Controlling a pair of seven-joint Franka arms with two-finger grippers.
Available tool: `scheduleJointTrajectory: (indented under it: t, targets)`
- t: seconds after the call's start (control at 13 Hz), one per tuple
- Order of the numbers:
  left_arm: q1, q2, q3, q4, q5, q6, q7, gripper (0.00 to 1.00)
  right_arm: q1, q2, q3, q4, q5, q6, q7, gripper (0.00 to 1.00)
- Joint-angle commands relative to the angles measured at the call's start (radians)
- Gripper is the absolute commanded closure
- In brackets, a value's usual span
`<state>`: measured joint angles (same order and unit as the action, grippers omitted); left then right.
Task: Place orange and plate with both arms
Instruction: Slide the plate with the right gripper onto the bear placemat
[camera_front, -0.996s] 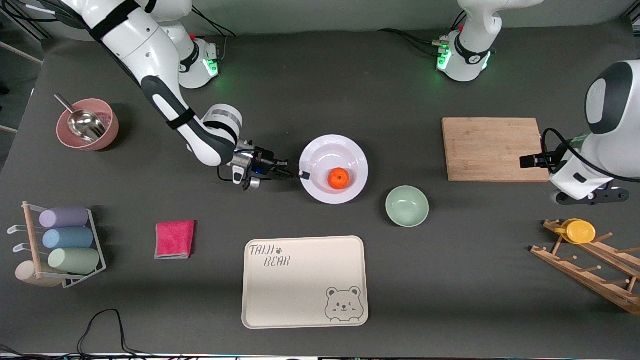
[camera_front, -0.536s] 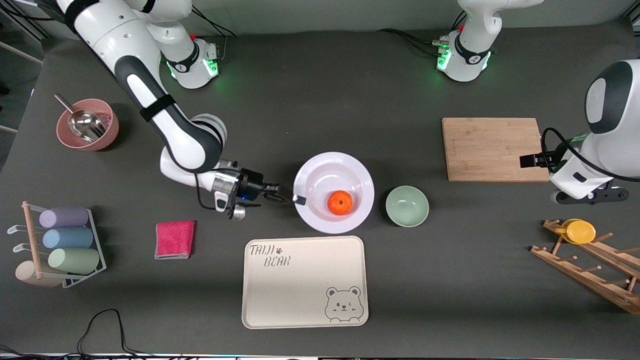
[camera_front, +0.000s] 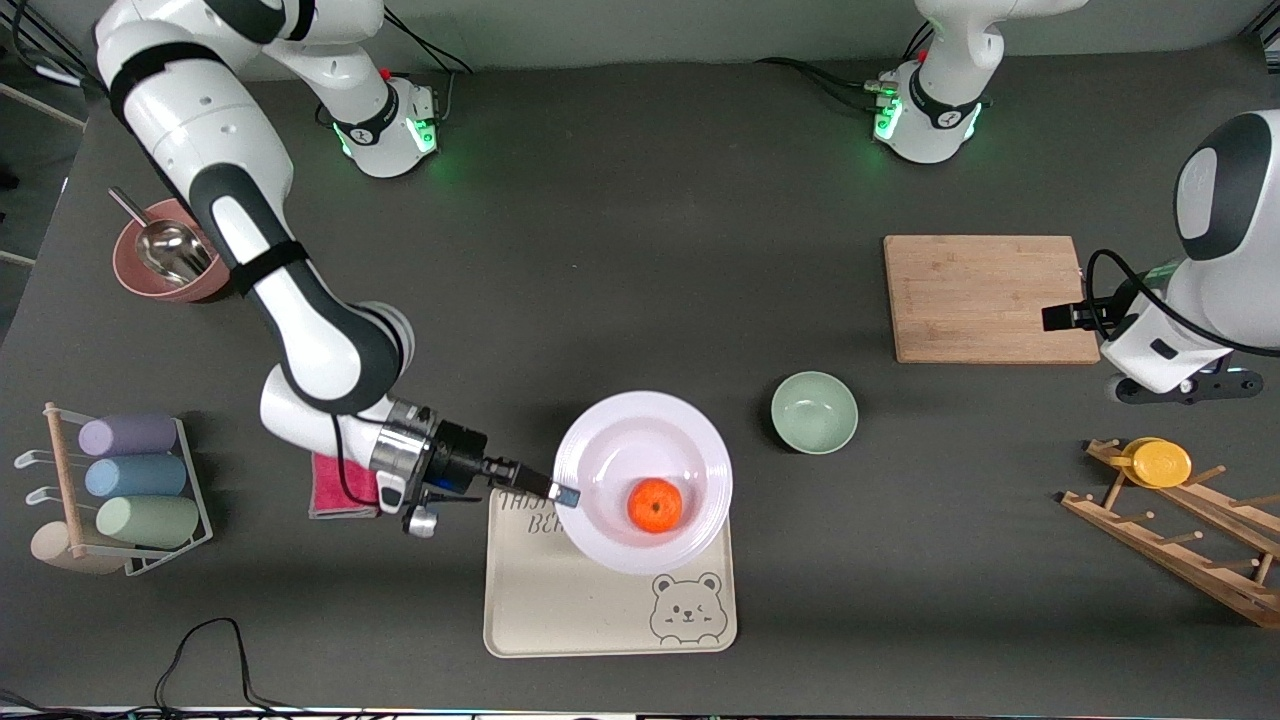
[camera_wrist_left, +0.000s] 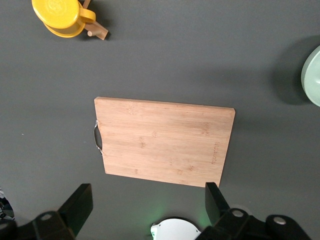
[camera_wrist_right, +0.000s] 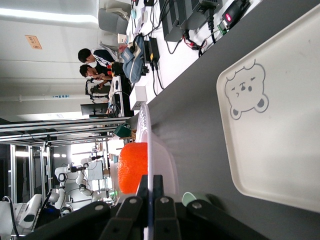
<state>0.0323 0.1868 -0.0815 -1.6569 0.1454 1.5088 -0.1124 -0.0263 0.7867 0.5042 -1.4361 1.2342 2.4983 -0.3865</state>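
Dark table, bear tray (camera_front: 560, 610), right gripper (camera_front: 566, 494) clamping plate (camera_front: 610, 455), left gripper (camera_wrist_left: 145, 212) wide.

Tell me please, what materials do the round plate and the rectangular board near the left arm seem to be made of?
The round pale lavender-white plate looks like glazed ceramic or glossy plastic: its smooth surface catches soft reflections. The rectangular light-brown board appears to be bamboo or wood with a matte finish: it shows fine parallel grain strips and a small metal handle.
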Motion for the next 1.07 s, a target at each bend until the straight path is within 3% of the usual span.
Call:
scheduleJointTrajectory:
  t: [0.0,0.61,0.84,1.0]
  targets:
    - [0.004,-0.017,0.002,-0.015,-0.007,0.010,0.020,0.00,-0.004,0.130,-0.019,0.199,-0.096,-0.103,0.102,1.00]
    - [0.003,-0.020,0.002,-0.017,-0.006,-0.012,0.020,0.00,0.003,0.294,-0.038,0.378,-0.105,-0.138,0.045,1.00]
    - [0.003,0.012,0.000,-0.017,-0.010,0.025,0.026,0.00,0.008,0.361,-0.039,0.418,-0.232,-0.098,0.024,1.00]
    - [-0.002,0.026,0.000,-0.018,-0.010,0.053,0.026,0.00,0.016,0.399,-0.038,0.424,-0.266,-0.072,0.002,1.00]
